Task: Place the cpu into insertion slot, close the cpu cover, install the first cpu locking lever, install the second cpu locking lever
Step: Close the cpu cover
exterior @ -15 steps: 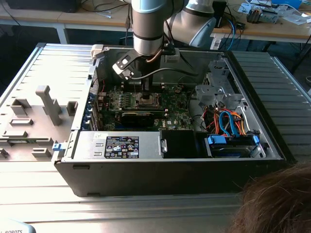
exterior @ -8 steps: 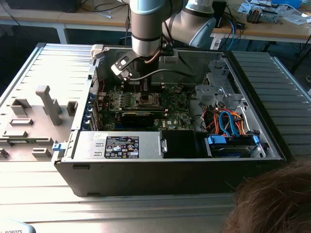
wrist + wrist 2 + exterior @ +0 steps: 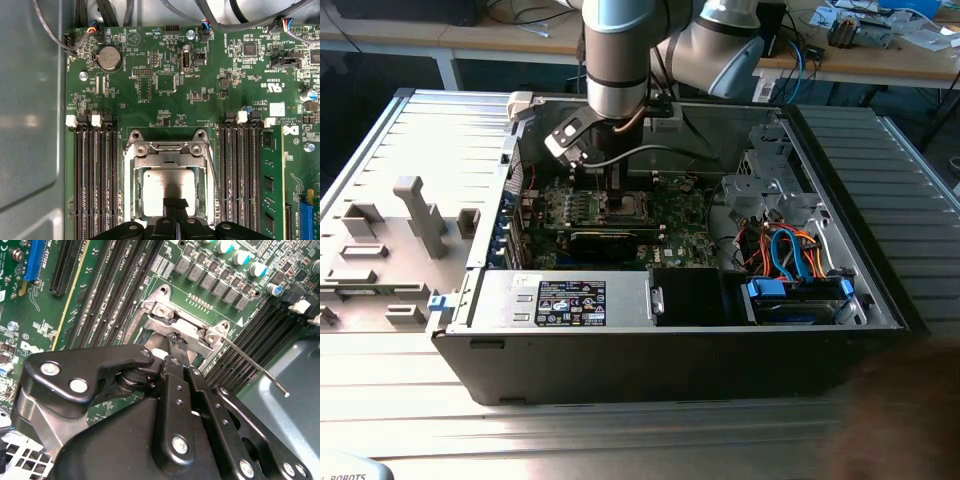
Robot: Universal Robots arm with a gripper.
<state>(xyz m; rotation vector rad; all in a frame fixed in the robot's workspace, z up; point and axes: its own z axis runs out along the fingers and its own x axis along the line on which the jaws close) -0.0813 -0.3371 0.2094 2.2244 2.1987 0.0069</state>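
**Where the cpu lies: socket station, cover down**

While the arm (image 3: 617, 60) reaches down into the open computer case (image 3: 670, 360) on the worktop (image 3: 620, 430), the gripper (image 3: 175, 202) stands over one edge of the insertion slot (image 3: 128, 180) on the green circuit board (image 3: 150, 65).

- Gripper: fingers drawn together, with nothing seen between them. In the second wrist view the joined tip (image 3: 177, 340) sits at the silver plate of the socket. Whether it touches the metal cannot be told.
- Cpu (image 3: 167, 182): seated flat in the insertion slot, its dull silver top showing through the square window.
- Cpu cover (image 3: 167, 161): lying flat over the cpu, framing it on all visible sides.
- Wire lever (image 3: 255, 365): in the second wrist view a thin rod juts free from one corner of the socket, crossing above the memory slots (image 3: 95, 180), its end over the grey case floor. In the first wrist view a thin wire (image 3: 212, 180) runs alongside the socket, between the cover and the neighbouring slots.
- Second wire (image 3: 167, 146): lies across the hinge end of the cover, between two screws.
- Memory slots: long, black, flanking the socket on both sides.
- Coin cell (image 3: 109, 57): round, on the board, well apart from the socket.
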